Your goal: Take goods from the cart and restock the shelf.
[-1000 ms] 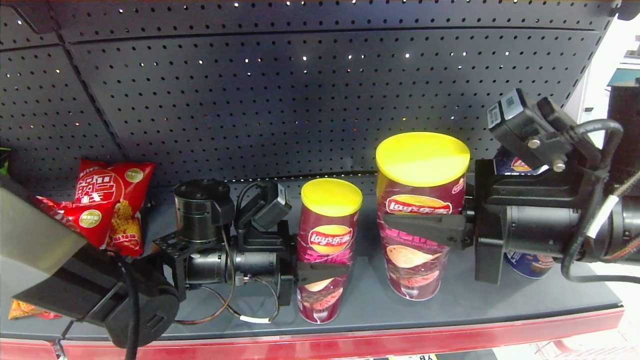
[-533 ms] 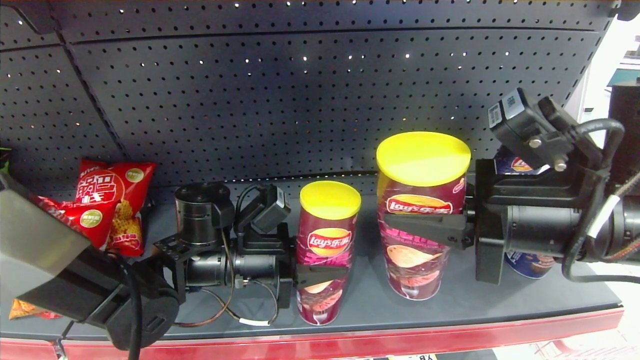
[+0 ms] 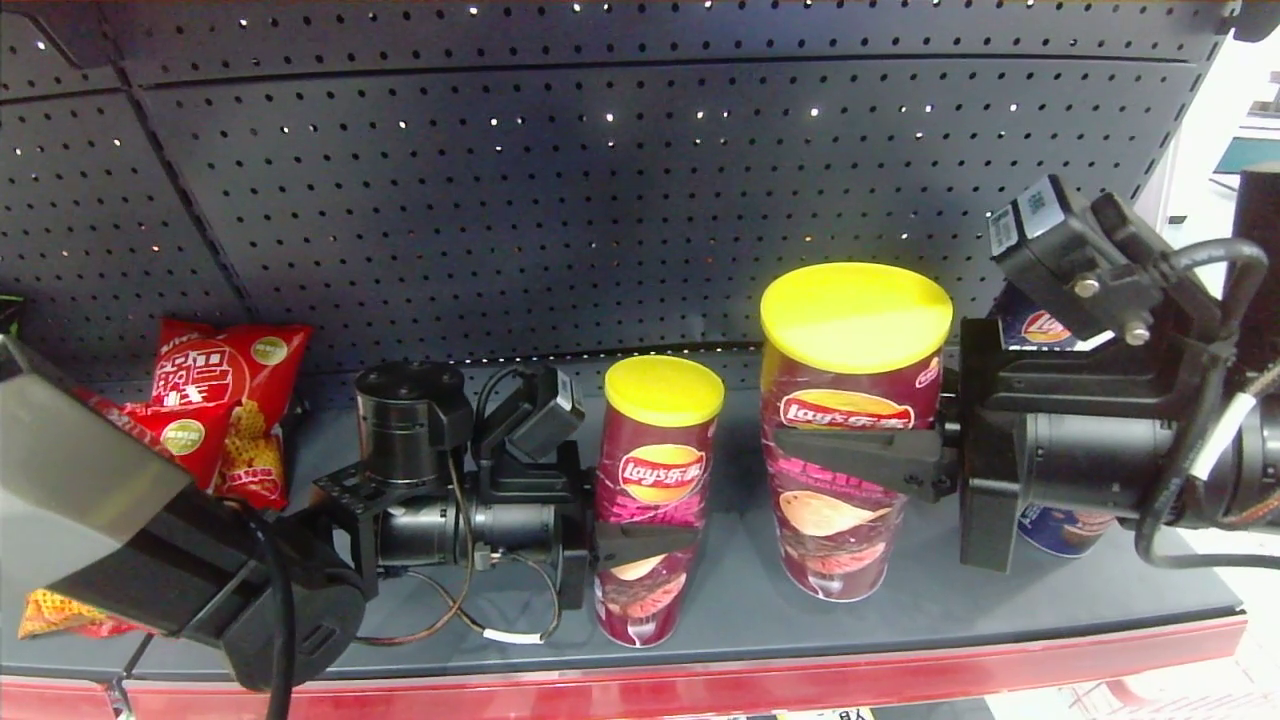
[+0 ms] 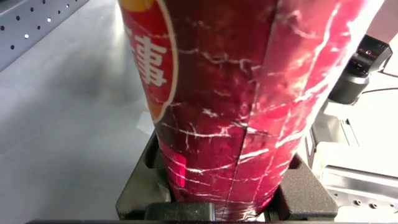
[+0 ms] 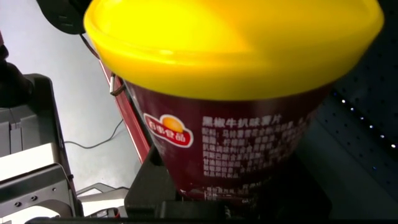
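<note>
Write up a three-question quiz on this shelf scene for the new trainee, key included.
1. True or false: the left tool is shut on the left can.
2. What colour is the lid of the right can, held in the right tool? A. blue B. yellow C. white
3. Fill in: the snack bags at the left end of the shelf are ____.

Key: 1 true; 2 B; 3 red.
</note>
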Robot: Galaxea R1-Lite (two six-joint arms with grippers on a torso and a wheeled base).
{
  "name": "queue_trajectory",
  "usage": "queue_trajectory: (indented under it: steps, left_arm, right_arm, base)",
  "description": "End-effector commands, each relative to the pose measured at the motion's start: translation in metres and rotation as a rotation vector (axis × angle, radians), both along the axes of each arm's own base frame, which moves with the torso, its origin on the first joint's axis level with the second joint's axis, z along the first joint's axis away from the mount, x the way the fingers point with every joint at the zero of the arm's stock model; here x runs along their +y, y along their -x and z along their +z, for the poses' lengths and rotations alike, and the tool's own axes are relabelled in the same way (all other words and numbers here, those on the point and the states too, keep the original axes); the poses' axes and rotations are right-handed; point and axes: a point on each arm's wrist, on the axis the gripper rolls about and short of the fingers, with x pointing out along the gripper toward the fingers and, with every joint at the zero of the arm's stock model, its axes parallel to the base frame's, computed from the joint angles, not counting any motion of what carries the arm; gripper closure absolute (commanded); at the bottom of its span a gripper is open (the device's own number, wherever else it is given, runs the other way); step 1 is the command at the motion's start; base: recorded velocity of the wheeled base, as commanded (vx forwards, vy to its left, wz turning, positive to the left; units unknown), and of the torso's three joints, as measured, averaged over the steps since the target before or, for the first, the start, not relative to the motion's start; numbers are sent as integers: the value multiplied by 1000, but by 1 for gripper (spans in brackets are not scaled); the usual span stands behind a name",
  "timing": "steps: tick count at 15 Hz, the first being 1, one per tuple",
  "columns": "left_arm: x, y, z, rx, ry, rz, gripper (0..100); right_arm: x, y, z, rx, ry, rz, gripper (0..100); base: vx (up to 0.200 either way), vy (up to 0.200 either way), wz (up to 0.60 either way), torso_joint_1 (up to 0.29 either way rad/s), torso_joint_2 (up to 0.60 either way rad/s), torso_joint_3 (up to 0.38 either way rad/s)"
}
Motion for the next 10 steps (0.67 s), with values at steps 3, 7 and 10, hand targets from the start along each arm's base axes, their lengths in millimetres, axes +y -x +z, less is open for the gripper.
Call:
queue_trajectory:
  steps: [3, 7, 10]
  left_arm:
    - [1, -3, 2, -12, 6, 7, 100]
    - [-1, -5, 3, -16, 9, 5, 100]
    - [0, -3, -2, 0, -1, 5, 100]
  right_arm:
    - [0, 0, 0, 0, 1, -1, 100]
    - [-1, 1, 0, -1, 0, -1, 100]
    - [-1, 1, 0, -2, -1, -1, 100]
  base:
    - [0, 0, 0, 0, 0, 0]
    - [0, 0, 0, 0, 0, 0]
    - [0, 0, 0, 0, 0, 0]
